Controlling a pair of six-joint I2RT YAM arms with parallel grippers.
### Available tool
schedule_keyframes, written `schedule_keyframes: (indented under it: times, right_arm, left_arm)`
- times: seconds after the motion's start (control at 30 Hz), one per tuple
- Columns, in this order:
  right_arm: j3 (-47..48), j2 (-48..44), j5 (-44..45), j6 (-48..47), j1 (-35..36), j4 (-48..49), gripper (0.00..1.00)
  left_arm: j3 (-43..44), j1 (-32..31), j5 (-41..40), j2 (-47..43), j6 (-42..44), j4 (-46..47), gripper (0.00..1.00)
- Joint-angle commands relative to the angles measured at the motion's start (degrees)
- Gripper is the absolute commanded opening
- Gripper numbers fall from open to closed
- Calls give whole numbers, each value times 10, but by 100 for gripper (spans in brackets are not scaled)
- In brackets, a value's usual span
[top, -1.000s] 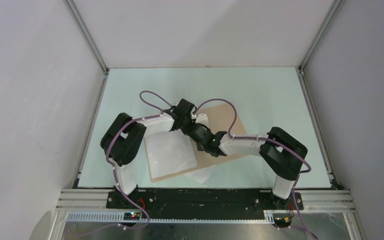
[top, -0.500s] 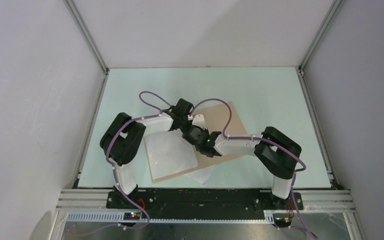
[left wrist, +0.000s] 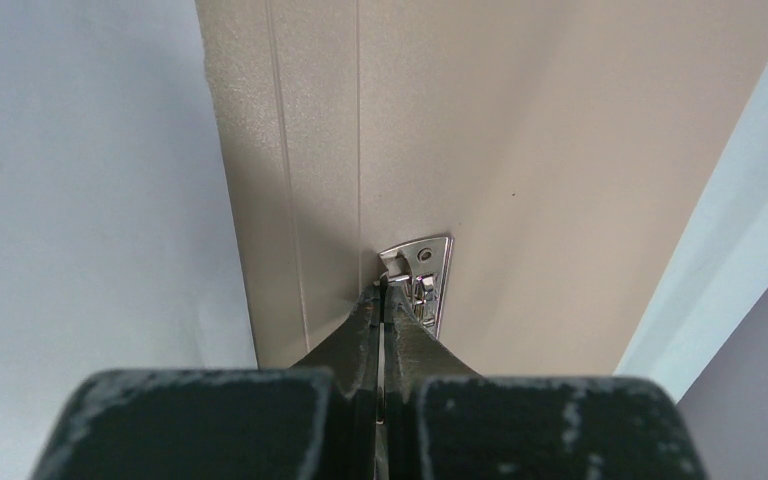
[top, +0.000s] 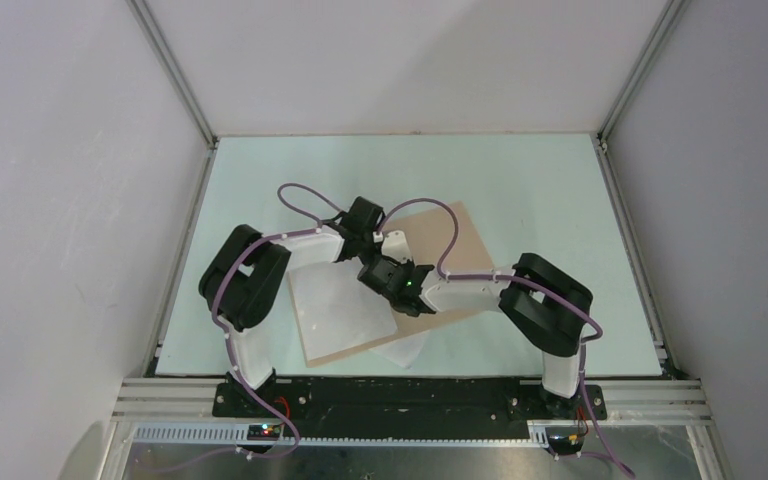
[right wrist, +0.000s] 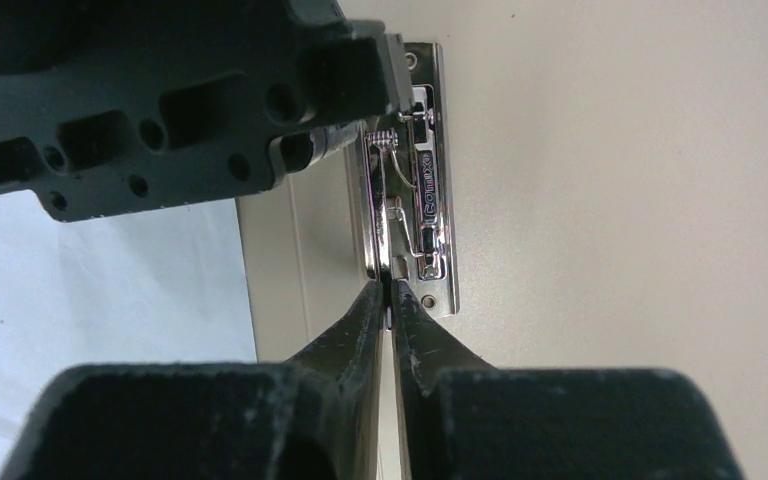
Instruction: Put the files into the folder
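Two grippers meet at the metal clip (right wrist: 428, 200) on the spine of the folder (top: 452, 238), crowding each other. Open mat lies beyond the folder's far and right edges. Left gripper (left wrist: 384, 292): fingers pressed together at one end of the clip, hold not determinable. Right gripper (right wrist: 391, 292): closing on the clip's thin wire lever. The folder is flat tan card, lying skewed on the pale green table (top: 550, 180). The files (top: 340, 300), smooth white sheets, cover its left half and stop just short of that edge. White walls enclose three sides.
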Motion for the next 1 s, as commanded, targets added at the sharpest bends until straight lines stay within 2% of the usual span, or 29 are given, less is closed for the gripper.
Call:
schedule_keyframes:
  times: [0.0,0.17,0.37,0.6,0.8,0.97]
  right_arm:
    - [-19,58,-4,13,2,-77,10]
    - [-18,71,40,40,12,-114,8]
    - [-9,101,70,55,35,-146,0]
    - [20,169,101,75,58,-197,0]
    - [20,217,85,96,68,-206,0]
    - [13,203,89,123,68,-226,0]
  left_arm:
    - [-40,0,-9,35,44,-116,0]
    - [-45,4,5,41,45,-115,0]
    - [-48,15,16,39,52,-114,0]
    - [-54,24,26,35,71,-114,0]
    - [-62,40,32,30,85,-114,0]
    - [-63,44,29,29,95,-114,0]
